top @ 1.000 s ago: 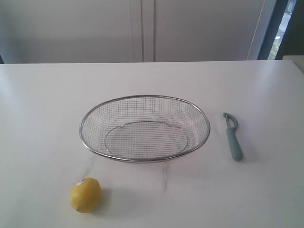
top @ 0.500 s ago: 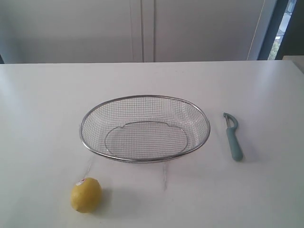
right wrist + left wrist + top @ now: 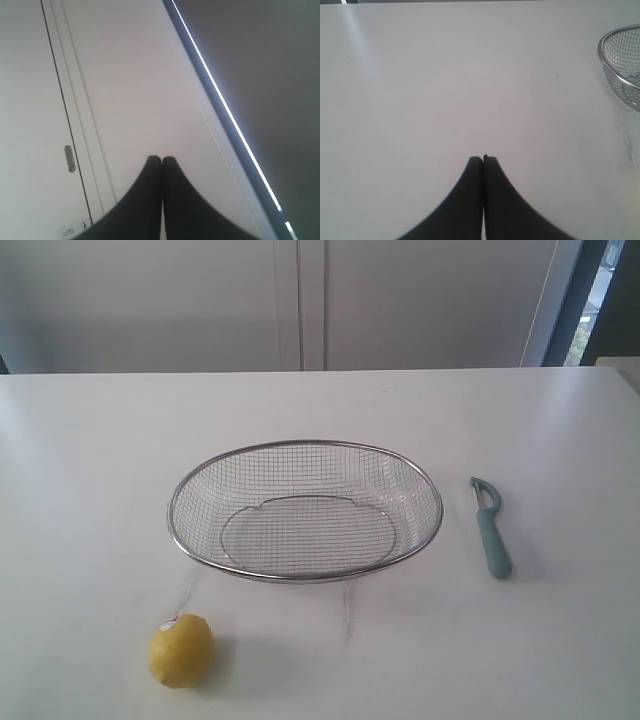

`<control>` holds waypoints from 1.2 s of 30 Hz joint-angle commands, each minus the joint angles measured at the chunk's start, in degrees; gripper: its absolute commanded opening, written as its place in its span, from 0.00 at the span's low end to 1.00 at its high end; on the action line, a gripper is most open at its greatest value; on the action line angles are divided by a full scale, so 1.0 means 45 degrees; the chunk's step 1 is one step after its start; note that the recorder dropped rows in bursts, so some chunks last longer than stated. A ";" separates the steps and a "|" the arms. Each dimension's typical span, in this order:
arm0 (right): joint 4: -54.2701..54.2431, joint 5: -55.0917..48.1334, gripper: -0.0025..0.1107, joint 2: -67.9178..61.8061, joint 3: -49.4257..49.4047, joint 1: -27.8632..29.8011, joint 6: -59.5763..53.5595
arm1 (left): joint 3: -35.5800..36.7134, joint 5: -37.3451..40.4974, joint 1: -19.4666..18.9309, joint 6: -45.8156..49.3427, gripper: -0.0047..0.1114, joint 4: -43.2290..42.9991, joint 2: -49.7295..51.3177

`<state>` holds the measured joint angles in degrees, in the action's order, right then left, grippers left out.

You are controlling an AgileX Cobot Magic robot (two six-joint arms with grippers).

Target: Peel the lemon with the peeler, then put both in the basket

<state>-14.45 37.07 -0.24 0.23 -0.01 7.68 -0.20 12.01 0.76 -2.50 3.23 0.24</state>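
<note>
A small yellow lemon with a white-and-red sticker lies on the white table near the front left. The silver wire-mesh basket stands empty in the middle. To its right lies the teal-handled peeler, blade end pointing away from the front edge. Neither arm shows in the exterior view. My left gripper is shut with nothing in it, over bare table, with the basket rim off to one side. My right gripper is shut and empty, and faces a wall and door, not the table.
The white table ends at its far edge in front of pale cabinet doors. A dark window frame stands at the back right. A door handle shows in the right wrist view.
</note>
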 commanded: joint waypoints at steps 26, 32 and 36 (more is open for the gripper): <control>0.1559 -0.6965 0.02 -0.7969 0.6362 -0.0014 -0.0151 | 0.0045 -0.0003 -0.0011 0.0060 0.04 0.0048 -0.0054; 0.1559 -1.0081 0.02 -1.0117 0.8036 -0.0014 -0.0650 | 0.0045 -0.0003 -0.0011 0.0060 0.04 0.0048 -0.0054; 0.1559 -1.3277 0.02 -1.1691 0.9672 -0.0014 -0.1363 | 0.0045 -0.0003 -0.0011 0.0060 0.04 0.0048 -0.0054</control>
<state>-7.87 -14.70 -49.49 39.90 -0.01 3.88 -0.20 12.01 0.76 -2.50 3.23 0.24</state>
